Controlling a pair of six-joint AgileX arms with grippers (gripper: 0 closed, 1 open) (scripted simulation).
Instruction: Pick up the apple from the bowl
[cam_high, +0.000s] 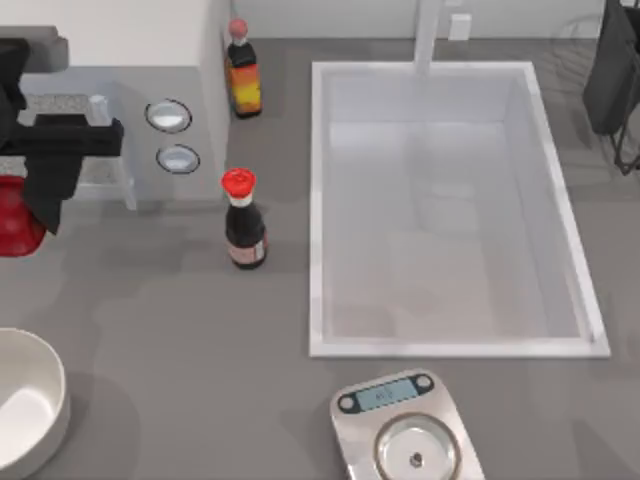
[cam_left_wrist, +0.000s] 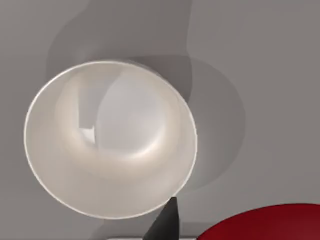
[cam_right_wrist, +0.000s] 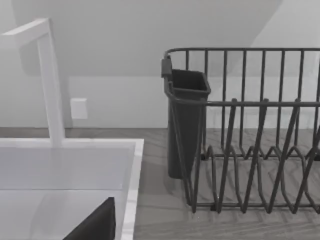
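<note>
- Looking down from the top view, I see my left arm at the 9 o'clock edge of the counter (cam_high: 180, 330), raised above it, with the apple (cam_high: 15, 225) red and glossy just under the dark wrist.
- The left pincer (cam_high: 35, 205) seems to be clamped on the apple, which hangs out of the bowl (cam_high: 45, 420) and well apart from it.
- In the left wrist view, the apple (cam_left_wrist: 265, 224) shows as a red curve at the edge, next to one dark fingertip (cam_left_wrist: 167, 222), and the bowl (cam_left_wrist: 45, 165) lies below on the grey counter (cam_left_wrist: 270, 100) with nothing inside it.
- The bowl sits near the 8 o'clock corner of the top view, white, upright, partly cut by the edge.
- My right arm is out of the top view; I cannot tell if the right pincer (cam_high: 615, 75) is apart or together.
- The right wrist view shows a dark wire dish rack (cam_right_wrist: 250, 130) with a dark cup (cam_right_wrist: 185, 125) on its side, and a white faucet (cam_right_wrist: 50, 80) beside the sink (cam_right_wrist: 75, 165).
- The sink (cam_high: 320, 200) fills the middle right of the counter.
- A sauce bottle (cam_high: 243, 220) with a red cap stands just left of the sink, and a second bottle (cam_high: 243, 75) stands towards 12 o'clock of it.
- A steel scale (cam_high: 405, 430) lies at 6 o'clock.
</note>
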